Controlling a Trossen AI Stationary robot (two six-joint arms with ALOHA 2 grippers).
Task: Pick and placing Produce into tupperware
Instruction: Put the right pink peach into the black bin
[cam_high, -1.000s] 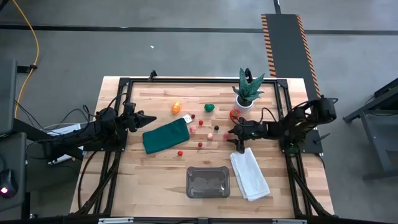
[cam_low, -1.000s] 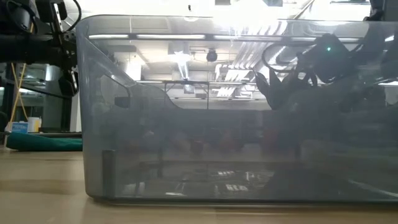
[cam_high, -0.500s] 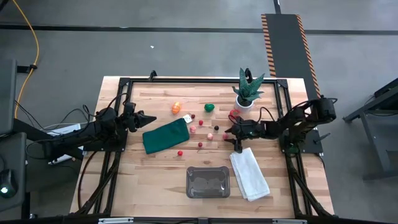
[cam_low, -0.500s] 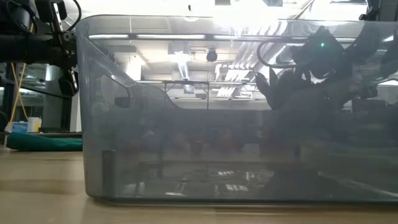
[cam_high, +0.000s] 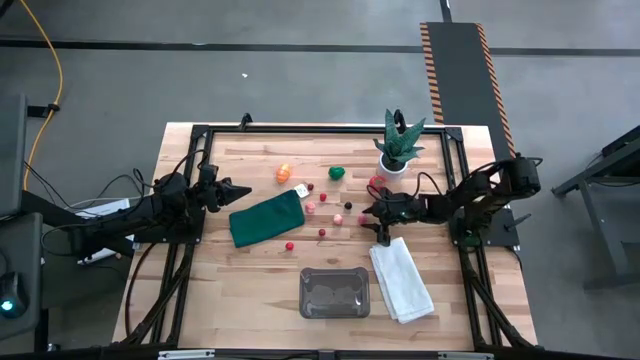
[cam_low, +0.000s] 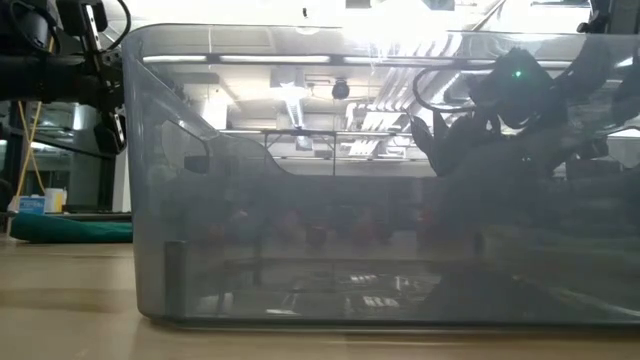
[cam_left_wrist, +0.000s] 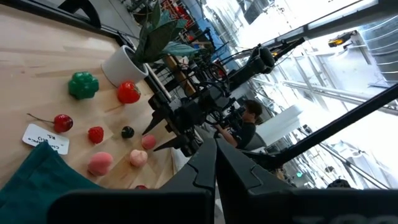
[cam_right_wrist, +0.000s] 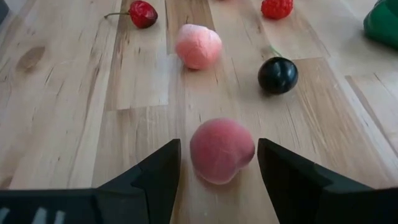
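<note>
The produce lies scattered on the wooden table: an orange piece (cam_high: 284, 172), a green piece (cam_high: 337, 172), and small red, pink and dark pieces around (cam_high: 323, 232). The tupperware (cam_high: 335, 292), clear and greyish, stands near the front edge. My right gripper (cam_high: 364, 212) is low over the table and open. A pink peach (cam_right_wrist: 222, 150) lies on the wood between its fingers, with a narrow gap on each side. My left gripper (cam_high: 245, 190) is shut and holds nothing, level above the far end of the dark green cloth (cam_high: 267, 217).
A folded white towel (cam_high: 401, 282) lies right of the tupperware, and a potted plant (cam_high: 398, 145) stands at the far right. Beyond the peach lie a dark ball (cam_right_wrist: 278, 74), a second pink fruit (cam_right_wrist: 198, 45) and a cherry (cam_right_wrist: 142, 13). A person (cam_left_wrist: 249, 121) shows beyond the table.
My right gripper has edged a little toward the table's left, toward the pink peach, and stayed open. The left arm has kept still.
</note>
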